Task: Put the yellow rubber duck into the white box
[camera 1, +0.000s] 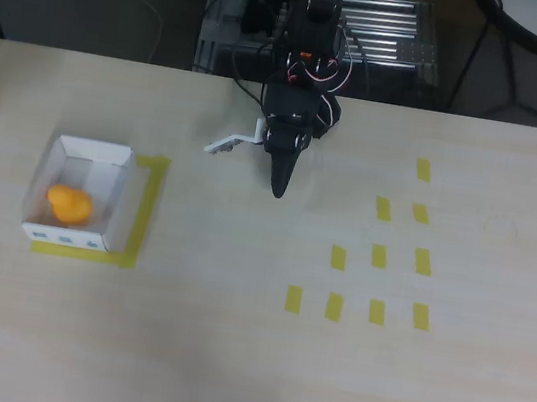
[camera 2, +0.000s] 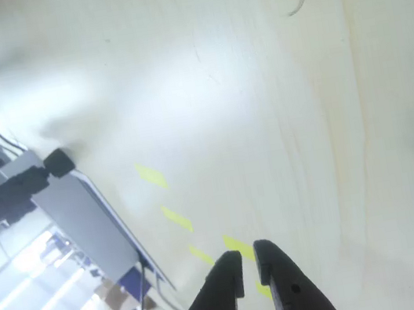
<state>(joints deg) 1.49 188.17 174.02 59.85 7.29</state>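
The pale wooden table (camera 1: pixel 225 356) spreads wide under the black arm (camera 1: pixel 298 104), which reaches in from the far edge in the overhead view. Well to the left of the gripper (camera 1: pixel 277 190) and a little nearer the viewer sits the white box (camera 1: pixel 117 199), framed on two sides by a yellow tape corner (camera 1: pixel 148 213). To the gripper's right and nearer lie small yellow tape strips (camera 1: pixel 379 256) in rows; in the wrist view a few of them (camera 2: pixel 151 175) show just beyond the fingertips. The gripper (camera 2: pixel 243 259) points down at bare table, its two dark fingers fully closed together, and it seems to hold nothing. The duck (camera 1: pixel 69 203) rests inside the box, far from the gripper.
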